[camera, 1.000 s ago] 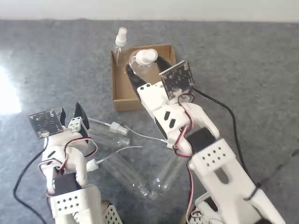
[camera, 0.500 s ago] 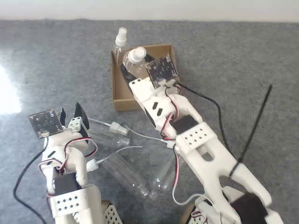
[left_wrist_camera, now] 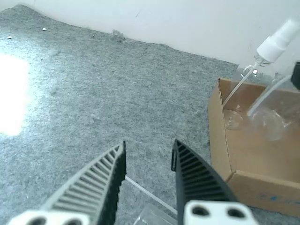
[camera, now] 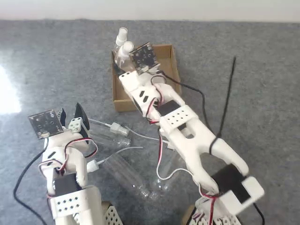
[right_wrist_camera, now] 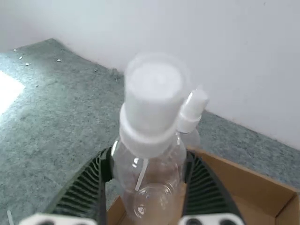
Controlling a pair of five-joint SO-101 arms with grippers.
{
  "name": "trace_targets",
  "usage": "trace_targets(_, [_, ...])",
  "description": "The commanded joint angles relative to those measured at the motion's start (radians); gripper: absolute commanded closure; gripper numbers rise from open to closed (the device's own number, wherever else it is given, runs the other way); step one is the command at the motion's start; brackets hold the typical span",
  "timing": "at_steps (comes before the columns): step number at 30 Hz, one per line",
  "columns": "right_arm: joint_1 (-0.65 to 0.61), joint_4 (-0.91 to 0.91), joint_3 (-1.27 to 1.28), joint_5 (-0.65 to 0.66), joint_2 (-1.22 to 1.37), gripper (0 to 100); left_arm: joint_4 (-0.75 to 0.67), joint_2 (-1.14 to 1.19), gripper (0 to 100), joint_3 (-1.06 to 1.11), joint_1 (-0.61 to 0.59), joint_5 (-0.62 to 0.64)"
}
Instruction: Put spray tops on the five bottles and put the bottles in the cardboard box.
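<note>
Overhead view, two wrist views; cardboard box (left_wrist_camera: pixel 218 126) shared

A bottle (right_wrist_camera: pixel 145 154) stands between the fingers (right_wrist_camera: pixel 89 187) of the right gripper (right_wrist_camera: pixel 145 178), inside the walls of the cardboard box (right_wrist_camera: pixel 243 183). Just behind those fingers, a second bottle (right_wrist_camera: pixel 191 115) stands in the far corner of the box. The box sits on the table (camera: pixel 262 70), ahead of the fingers (left_wrist_camera: pixel 101 183) of the left gripper (left_wrist_camera: pixel 148 145) and off to their right. A thin tube (left_wrist_camera: pixel 145 193) lies on the table under the left fingers. Its spray top (camera: pixel 115 127) lies just to their right. Nearer the arm bases, two more bottles (camera: pixel 126 173) lie between the arms.
</note>
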Motion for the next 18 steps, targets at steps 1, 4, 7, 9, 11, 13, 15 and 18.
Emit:
trace_targets(1, [-0.019, -0.027, -0.094, 0.015, 0.018, 97.1, -0.032, -0.011, 84, -0.013, -0.006, 0.002])
trace_targets(4, [-0.019, -0.027, -0.129, 0.014, 0.067, 97.1, -0.032, -0.011, 84, -0.013, -0.006, 0.002])
trace_targets(7, [-0.013, -0.027, -0.160, 0.014, 0.111, 97.1, -0.032, -0.011, 84, -0.013, -0.006, 0.002])
trace_targets(9, [-0.012, -0.028, -0.175, 0.014, 0.139, 97.1, -0.032, -0.011, 84, -0.013, -0.006, 0.002])
trace_targets(11, [-0.013, -0.035, -0.183, 0.014, 0.162, 97.1, -0.032, -0.011, 84, -0.013, -0.006, 0.002])
trace_targets(13, [-0.013, -0.036, -0.193, 0.015, 0.179, 97.1, -0.032, -0.011, 84, -0.013, -0.006, 0.002])
trace_targets(15, [-0.013, -0.035, -0.206, 0.015, 0.189, 97.1, -0.032, -0.011, 84, -0.013, -0.006, 0.002])
trace_targets(18, [-0.012, -0.036, -0.215, 0.015, 0.203, 97.1, -0.032, -0.011, 84, -0.013, -0.006, 0.002])
